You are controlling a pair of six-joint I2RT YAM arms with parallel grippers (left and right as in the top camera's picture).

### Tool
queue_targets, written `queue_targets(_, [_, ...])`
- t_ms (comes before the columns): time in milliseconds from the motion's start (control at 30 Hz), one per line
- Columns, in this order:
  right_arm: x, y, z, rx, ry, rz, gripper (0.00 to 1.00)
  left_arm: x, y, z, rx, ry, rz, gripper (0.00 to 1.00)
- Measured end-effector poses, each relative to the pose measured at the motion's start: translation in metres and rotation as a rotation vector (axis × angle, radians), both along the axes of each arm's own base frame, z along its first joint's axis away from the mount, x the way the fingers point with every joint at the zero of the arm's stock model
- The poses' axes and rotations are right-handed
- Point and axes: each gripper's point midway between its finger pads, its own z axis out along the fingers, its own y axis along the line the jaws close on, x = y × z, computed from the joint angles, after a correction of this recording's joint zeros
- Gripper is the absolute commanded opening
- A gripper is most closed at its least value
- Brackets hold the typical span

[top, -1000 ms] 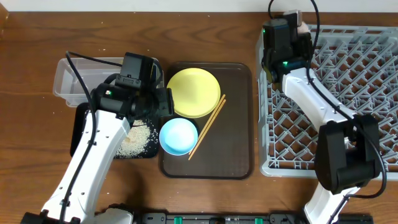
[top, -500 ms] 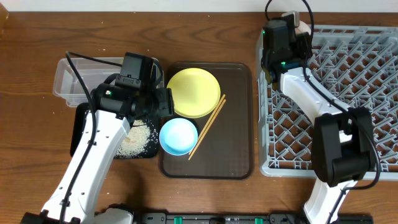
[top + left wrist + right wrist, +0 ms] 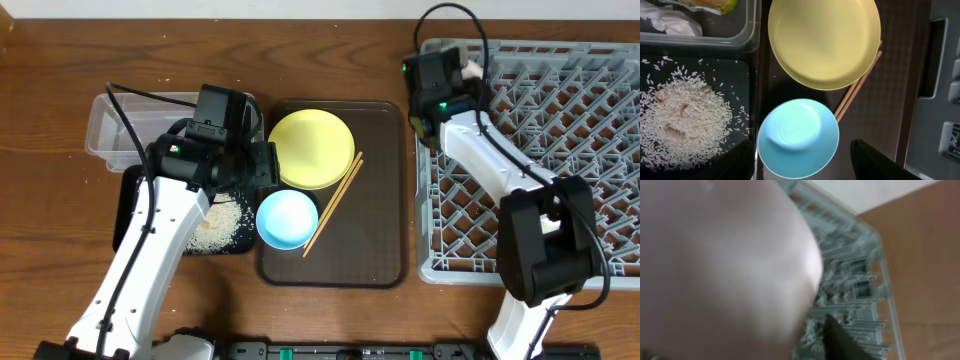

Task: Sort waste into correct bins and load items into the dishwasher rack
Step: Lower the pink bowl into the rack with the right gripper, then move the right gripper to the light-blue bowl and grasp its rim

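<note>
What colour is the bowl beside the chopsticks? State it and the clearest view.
Light blue; the bowl shows best in the left wrist view.

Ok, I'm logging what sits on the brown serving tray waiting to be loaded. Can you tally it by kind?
yellow plate: 1
light blue bowl: 1
chopsticks: 2
Total: 4

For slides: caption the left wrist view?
Round yellow plate, light blue bowl, wooden chopsticks on brown tray; rice in black tray.
</note>
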Motion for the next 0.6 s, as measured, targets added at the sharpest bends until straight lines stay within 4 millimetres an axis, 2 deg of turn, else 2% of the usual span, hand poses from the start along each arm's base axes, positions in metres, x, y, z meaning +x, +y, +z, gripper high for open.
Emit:
queue_targets(67, [-0.009,0.002,-0.006,0.041,0.039,0.003,0.86,0.000,0.000,0.000,0.000,0.000,0.000,0.64])
queue_targets(233, [-0.025,0.015,0.004,0.184,0.073,0.046,0.98,0.000,0.000,0.000,0.000,0.001,0.000,0.65])
queue_targets(400, [-0.036,0.045,0.034,0.399,0.050,0.156,0.99,-0.011,0.010,-0.006,0.053,0.049,0.016,0.65])
queue_targets(500, [-0.044,0.081,0.049,0.597,0.063,0.290,0.99,-0.019,0.025,-0.011,0.133,0.082,0.041,0.64])
queue_targets(600, [-0.057,0.125,0.053,0.805,0.126,0.441,0.99,-0.026,0.043,-0.014,0.203,0.112,0.098,0.64])
